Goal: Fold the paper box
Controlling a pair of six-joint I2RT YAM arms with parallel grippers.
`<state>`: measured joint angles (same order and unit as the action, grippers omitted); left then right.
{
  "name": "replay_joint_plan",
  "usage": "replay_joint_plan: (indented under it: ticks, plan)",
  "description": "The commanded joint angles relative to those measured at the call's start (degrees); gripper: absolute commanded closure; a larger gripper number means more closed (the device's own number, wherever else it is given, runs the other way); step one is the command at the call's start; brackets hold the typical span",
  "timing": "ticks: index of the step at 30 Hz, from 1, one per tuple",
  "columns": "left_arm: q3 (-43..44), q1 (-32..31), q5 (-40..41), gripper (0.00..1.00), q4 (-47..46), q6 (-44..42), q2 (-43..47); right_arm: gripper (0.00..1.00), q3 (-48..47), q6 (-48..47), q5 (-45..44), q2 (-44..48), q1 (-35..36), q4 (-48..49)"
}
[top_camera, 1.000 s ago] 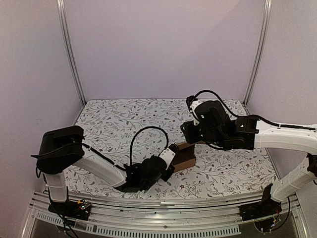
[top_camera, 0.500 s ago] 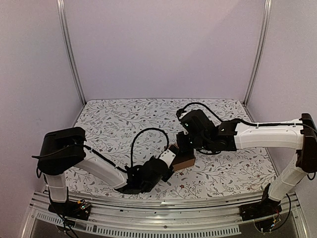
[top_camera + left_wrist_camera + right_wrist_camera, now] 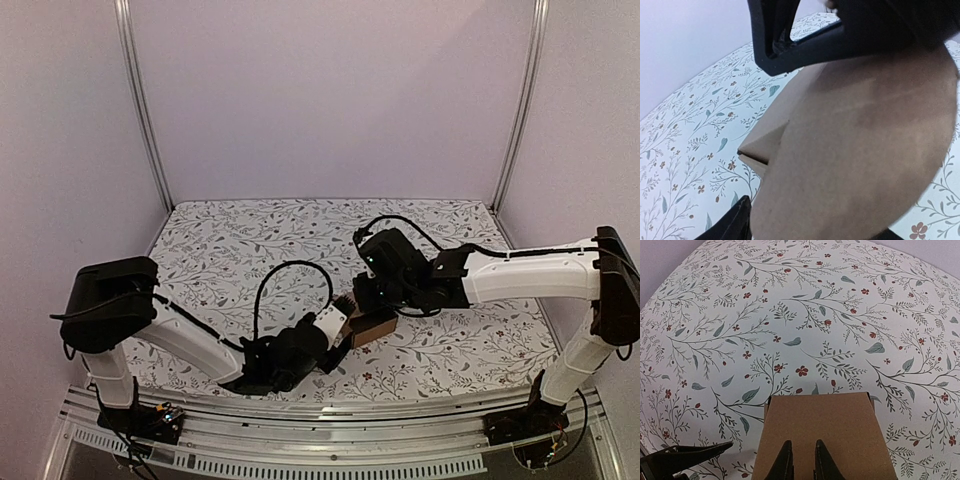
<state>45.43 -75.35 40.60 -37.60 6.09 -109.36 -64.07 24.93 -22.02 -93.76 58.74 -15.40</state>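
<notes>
Left fingers [image 3: 735, 223] opened (right fingers [image 3: 785, 462] narrowed).

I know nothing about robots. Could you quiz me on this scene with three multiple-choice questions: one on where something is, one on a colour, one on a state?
1. Where is the paper box?
A) where the left gripper and right gripper meet
B) held high in the air
C) far off to one side

2. What colour is it?
A) white
B) blue
C) brown

3. What shape is it in?
A) flat sheet
B) three-dimensional box
C) torn pieces

Answers: 1 A, both grippers are right at it; 2 C, it is plain brown cardboard; 3 B, its top and sides show.
</notes>
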Motion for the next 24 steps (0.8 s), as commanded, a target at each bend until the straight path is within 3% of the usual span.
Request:
replay_joint_plan:
  ticks: [1, 6, 14, 20, 24]
  plan:
    - [-2.65, -1.11, -3.15, 0.37, 0.79, 1.85, 2.78, 0.86, 1.44, 1.38, 0.63, -1.24, -0.34, 0.64]
    - [-4.64, -1.11, -5.48, 0.31, 0.52, 3.46, 5.83, 0.88, 2.98, 2.26, 1.21, -1.67, -0.35, 1.54]
    - [-6.39, -0.73, -5.73, 0.29, 3.92, 4.37, 9.7, 0.92, 5.88, 3.79, 2.09, -2.37, -0.32, 3.37]
    - [-8.02, 0.93, -6.17, 0.42, 5.93, 5.48, 11.82, 0.94, 7.52, 4.91, 2.92, -2.98, -0.33, 4.71]
    - [-8.17, 3.05, -10.78, 0.52, 6.04, 6.92, 11.75, 0.94, 7.69, 4.97, 2.95, -2.92, -0.37, 5.07]
